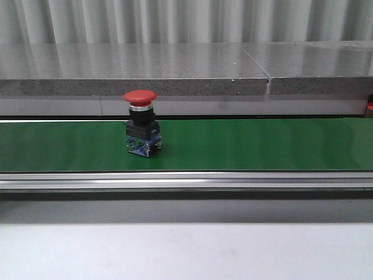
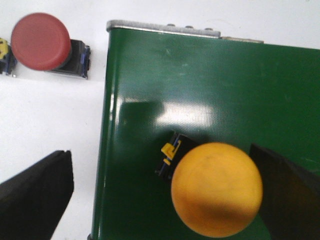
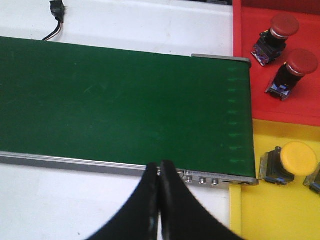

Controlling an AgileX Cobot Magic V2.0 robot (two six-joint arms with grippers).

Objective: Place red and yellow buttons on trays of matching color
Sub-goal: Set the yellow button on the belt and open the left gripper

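A red button [image 1: 140, 122] stands upright on the green belt [image 1: 245, 143] in the front view; no gripper shows there. In the left wrist view a yellow button [image 2: 216, 189] stands on the belt [image 2: 210, 85] near its end. My left gripper [image 2: 160, 170] is open wide above it, and the button sits close to one finger [image 2: 290, 195]. Another red button [image 2: 41, 41] lies on the white table. My right gripper [image 3: 160, 172] is shut and empty over the belt's rail. Beyond the belt end, the red tray [image 3: 250, 75] holds two red buttons [image 3: 277, 32] and the yellow tray [image 3: 280, 210] holds a yellow button [image 3: 290, 162].
A metal rail [image 1: 186, 181] runs along the belt's near side and a grey ledge [image 1: 175, 73] stands behind it. A black cable plug [image 3: 57, 10] lies on the white table beyond the belt. Part of another yellow-marked piece [image 2: 4, 55] shows at the frame edge.
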